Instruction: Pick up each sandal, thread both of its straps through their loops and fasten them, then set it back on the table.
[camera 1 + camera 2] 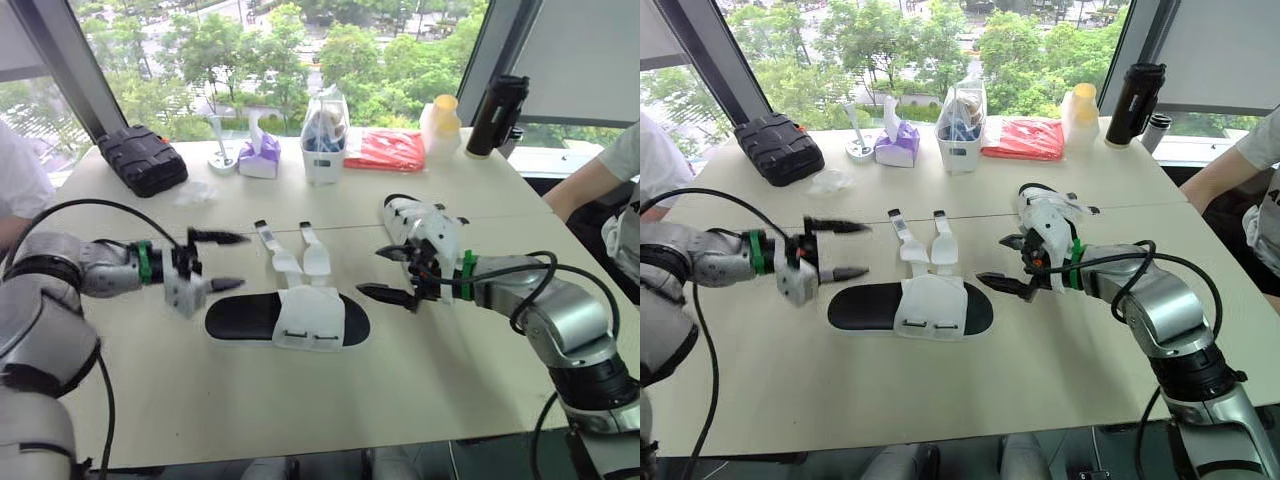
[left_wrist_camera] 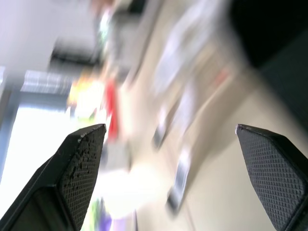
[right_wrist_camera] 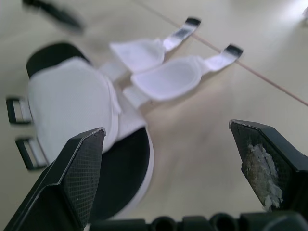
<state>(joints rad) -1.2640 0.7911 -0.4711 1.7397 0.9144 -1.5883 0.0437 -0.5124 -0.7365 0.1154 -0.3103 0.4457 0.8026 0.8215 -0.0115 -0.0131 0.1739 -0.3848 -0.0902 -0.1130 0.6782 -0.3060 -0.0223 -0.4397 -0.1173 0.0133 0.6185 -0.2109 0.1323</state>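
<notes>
The sandal [image 1: 290, 318] lies unfastened at the middle of the table [image 1: 300, 405]. The left hand [image 1: 240, 261] and right hand [image 1: 372, 272] flank it, both open and empty.

Lit brightly by daylight through the windows [image 1: 280, 60] beyond the worktop [image 1: 450, 390]. Leaves only a soft, faint shadow along the black-soled sandal [image 1: 287, 318]. Washes out to white glare at one side of the left wrist view and smears everything there past the sharp black fingers [image 2: 79, 173]. Softens the near sole and loops [image 3: 21, 130] in the right wrist view, with the straps [image 3: 168, 77] somewhat clearer.
</notes>
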